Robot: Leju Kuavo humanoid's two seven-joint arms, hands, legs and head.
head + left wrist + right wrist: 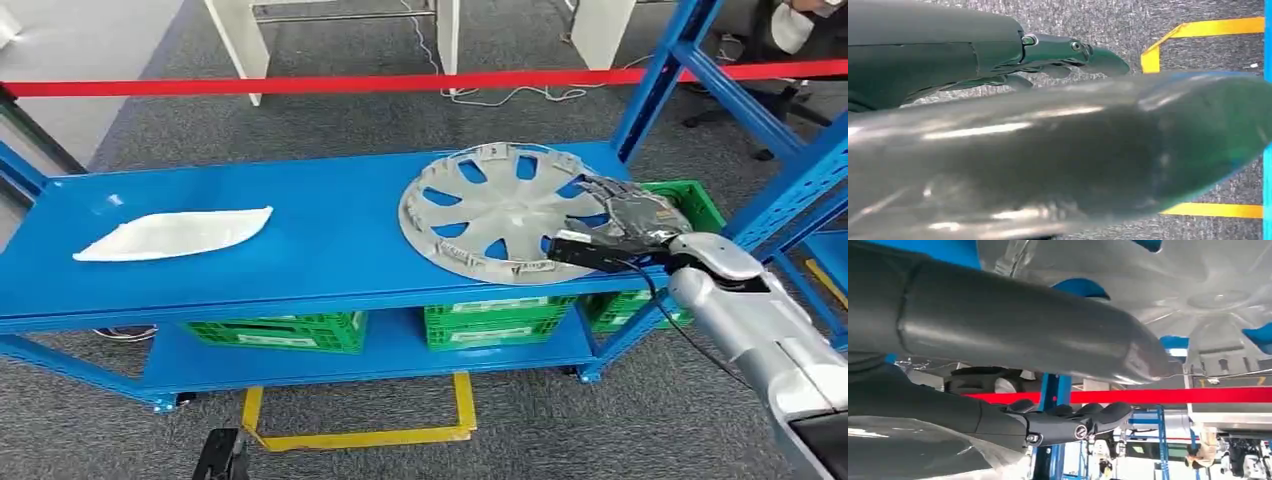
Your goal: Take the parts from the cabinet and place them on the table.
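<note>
A silver hubcap (500, 210) lies inner side up on the right end of the blue table top (330, 250), its rim reaching the table's right edge. My right hand (625, 215) hovers over the hubcap's right rim. In the right wrist view the thick thumb (1023, 325) lies against the hubcap (1198, 285), while the dark fingers (1073, 422) stand apart from it with nothing between. A flat white part (175, 233) lies on the table's left end. My left hand (998, 150) hangs over the carpet, fingers (1073, 50) straight, holding nothing.
Green crates (280, 330) stand on the table's lower shelf, another green crate (700, 200) sits behind my right hand. Blue rack uprights (790, 190) rise on the right. A red tape (400, 82) runs across the back. Yellow floor marking (360, 437) lies in front. A person (800, 20) sits far right.
</note>
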